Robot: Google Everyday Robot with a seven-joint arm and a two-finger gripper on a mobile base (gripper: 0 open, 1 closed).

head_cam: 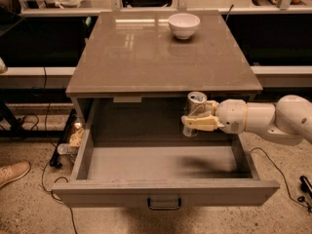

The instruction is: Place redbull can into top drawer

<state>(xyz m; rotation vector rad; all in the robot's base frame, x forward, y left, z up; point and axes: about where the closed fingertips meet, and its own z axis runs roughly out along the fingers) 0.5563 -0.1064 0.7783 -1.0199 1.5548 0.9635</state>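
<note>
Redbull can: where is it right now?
In the camera view the redbull can is upright in the gripper, right of centre, over the rear of the open top drawer, just below the cabinet top's front edge.

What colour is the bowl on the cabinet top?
Plain white bowl, seen in the camera view. The tool grips the redbull can over the open top drawer.
</note>
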